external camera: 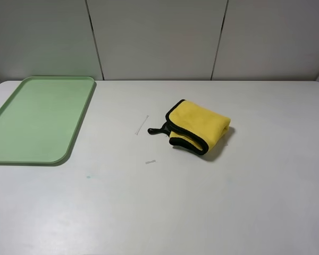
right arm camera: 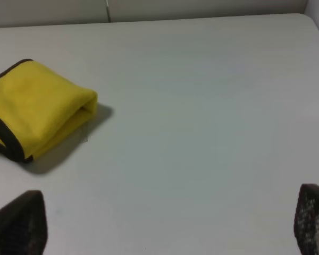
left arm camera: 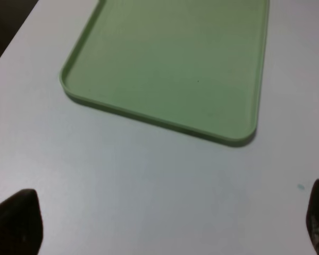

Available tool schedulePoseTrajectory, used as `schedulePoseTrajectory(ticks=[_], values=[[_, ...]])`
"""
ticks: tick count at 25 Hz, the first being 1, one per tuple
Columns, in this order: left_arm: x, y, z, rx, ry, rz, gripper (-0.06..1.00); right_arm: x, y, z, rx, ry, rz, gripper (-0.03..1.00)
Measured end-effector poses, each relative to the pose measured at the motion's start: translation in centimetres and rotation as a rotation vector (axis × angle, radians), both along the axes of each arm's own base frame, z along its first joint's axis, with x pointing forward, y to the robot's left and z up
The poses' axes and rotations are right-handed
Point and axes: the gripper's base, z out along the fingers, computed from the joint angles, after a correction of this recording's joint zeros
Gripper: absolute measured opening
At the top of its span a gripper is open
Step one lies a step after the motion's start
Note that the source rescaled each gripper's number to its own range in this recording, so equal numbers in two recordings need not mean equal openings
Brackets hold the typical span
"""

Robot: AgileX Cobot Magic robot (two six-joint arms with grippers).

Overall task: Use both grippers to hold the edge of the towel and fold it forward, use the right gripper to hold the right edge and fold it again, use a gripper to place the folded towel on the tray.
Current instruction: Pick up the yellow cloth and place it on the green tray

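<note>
The yellow towel (external camera: 198,126) lies folded into a small bundle on the white table, right of centre, its black trim and small loop (external camera: 156,130) facing left. The right wrist view shows the towel (right arm camera: 37,109) ahead of my right gripper (right arm camera: 165,223), whose fingertips (right arm camera: 18,223) stand wide apart and empty above bare table. The pale green tray (external camera: 37,119) rests at the far left with nothing in it. My left gripper (left arm camera: 159,223) hovers open just short of the tray's near rim (left arm camera: 165,125). Neither arm shows in the high view.
Two small strips of tape (external camera: 142,125) mark the table left of the towel. A grey panelled wall (external camera: 159,37) rises behind the table's far edge.
</note>
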Motion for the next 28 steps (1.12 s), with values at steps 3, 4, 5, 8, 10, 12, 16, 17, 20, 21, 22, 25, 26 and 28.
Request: schedulePoseTrajectory(ticks=[3,4,5,8,10,12,16,17,20,21,22,25,26,28], values=[[0.2,0.0,0.0,0.001,0.016,0.001,1.00,0.0,0.0,0.0,0.000,0.000,0.000,1.00],[0.5,0.0,0.1,0.002,0.040,0.001,1.00,0.0,0.0,0.0,-0.001,0.000,0.000,1.00],[1.0,0.0,0.2,0.004,0.071,0.002,1.00,0.0,0.0,0.0,-0.001,0.000,0.000,1.00],[2.8,0.0,1.2,0.012,0.173,0.002,1.00,0.0,0.0,0.0,-0.001,0.000,0.000,1.00],[4.4,0.0,2.1,0.028,0.239,-0.010,1.00,0.0,0.0,0.0,-0.001,0.000,0.000,1.00],[6.4,0.0,3.2,0.049,0.288,-0.033,1.00,0.0,0.0,0.0,-0.001,0.000,0.000,1.00],[11.1,-0.1,4.7,0.087,0.343,-0.078,1.00,0.0,0.0,0.0,-0.001,0.000,0.000,1.00],[12.3,-0.1,4.9,0.092,0.342,-0.086,1.00,0.0,0.0,0.0,-0.001,0.000,0.000,1.00],[16.2,-0.5,5.5,0.097,0.356,-0.118,1.00,0.0,0.0,0.0,-0.001,0.000,0.000,1.00],[17.5,-0.8,5.4,0.094,0.369,-0.137,1.00,0.0,0.0,0.0,-0.001,0.000,0.000,1.00],[18.8,-1.2,5.3,0.093,0.383,-0.155,1.00,0.0,0.0,0.0,-0.001,0.000,0.000,1.00],[22.3,-2.9,4.8,0.102,0.414,-0.232,1.00,0.0,0.0,0.0,-0.001,0.000,0.000,1.00],[23.3,-3.5,4.5,0.108,0.428,-0.256,1.00,0.0,0.0,0.0,-0.001,0.000,0.000,1.00],[25.1,-5.2,3.9,0.121,0.444,-0.315,1.00,0.0,0.0,0.0,-0.001,0.000,0.000,1.00]])
